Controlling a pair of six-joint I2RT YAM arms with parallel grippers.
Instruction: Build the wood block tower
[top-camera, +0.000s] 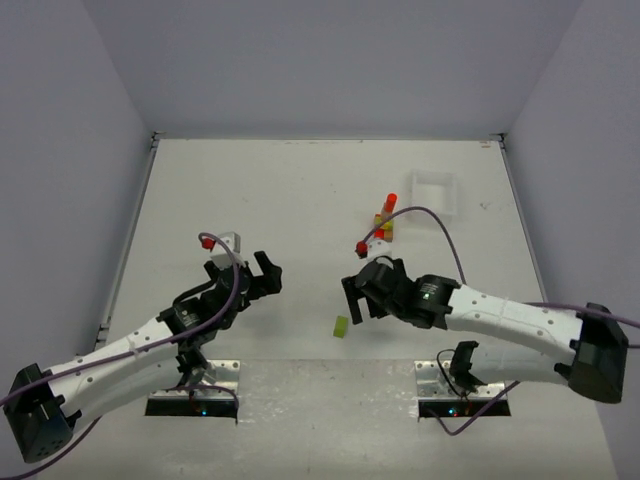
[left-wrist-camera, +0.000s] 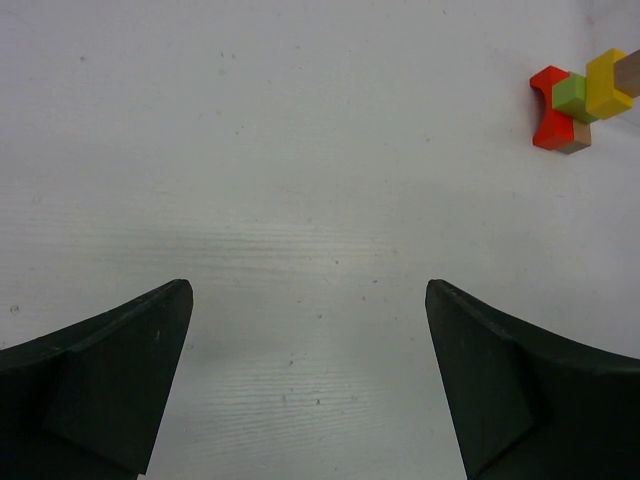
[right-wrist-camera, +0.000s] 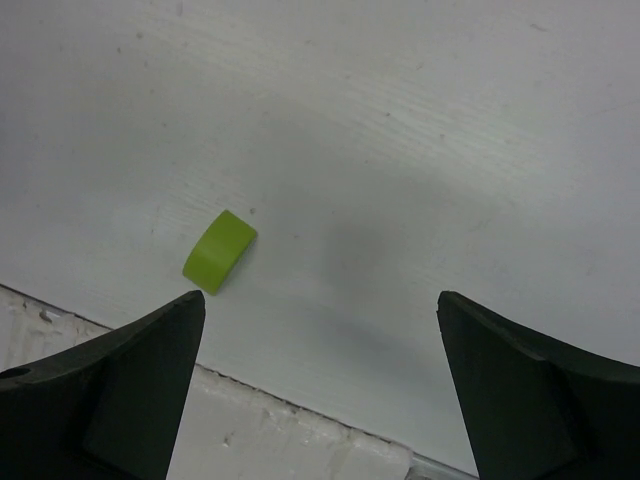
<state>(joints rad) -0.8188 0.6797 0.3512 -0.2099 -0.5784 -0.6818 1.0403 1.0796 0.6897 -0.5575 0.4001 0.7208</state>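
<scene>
Lying alone on the surface (top-camera: 250, 180) nr its front edge: green half-round block (right-wrist-camera: 220, 251); tower (top-camera: 385, 225) stands further back, nr white tray (top-camera: 434, 176). L end effector (left-wrist-camera: 305, 290) & R end effector (right-wrist-camera: 320, 300) both wide, empty.

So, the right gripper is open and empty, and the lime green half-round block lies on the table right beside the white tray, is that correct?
Not quite: the lime green half-round block lies near the near edge of the table, just by the right gripper, well apart from the white tray. The top external view shows this. The right gripper is indeed open and empty.
</scene>
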